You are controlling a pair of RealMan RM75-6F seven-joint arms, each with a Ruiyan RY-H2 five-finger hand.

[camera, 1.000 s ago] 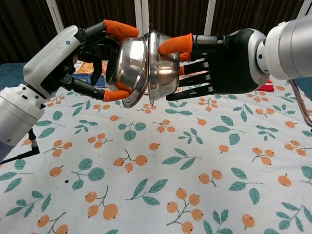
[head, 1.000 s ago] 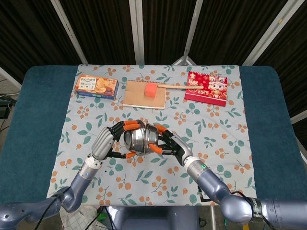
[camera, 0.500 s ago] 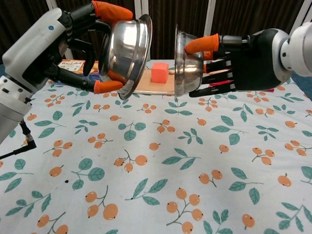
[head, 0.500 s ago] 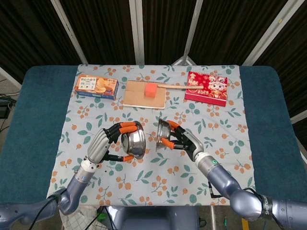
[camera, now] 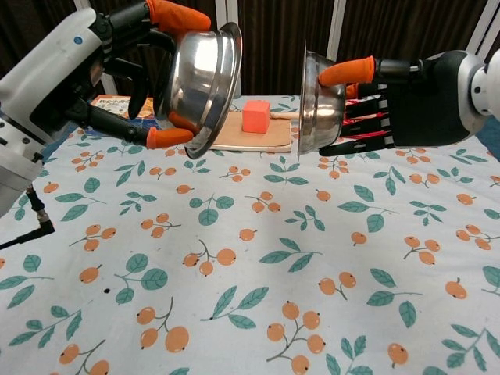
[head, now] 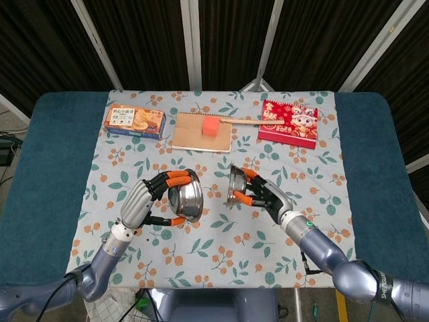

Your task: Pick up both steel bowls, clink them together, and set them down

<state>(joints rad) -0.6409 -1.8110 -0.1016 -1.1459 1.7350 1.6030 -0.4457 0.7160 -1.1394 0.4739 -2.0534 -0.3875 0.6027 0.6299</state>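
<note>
Above the floral cloth (camera: 250,297), each hand's fingers clasp a steel bowl; rims facing, apart.

Silver bowls (camera: 199,78), orange-berry patterned cloth (camera: 250,266).

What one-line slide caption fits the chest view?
Left hand and right hand hold two steel bowls apart, rims facing, above the floral cloth.
</note>
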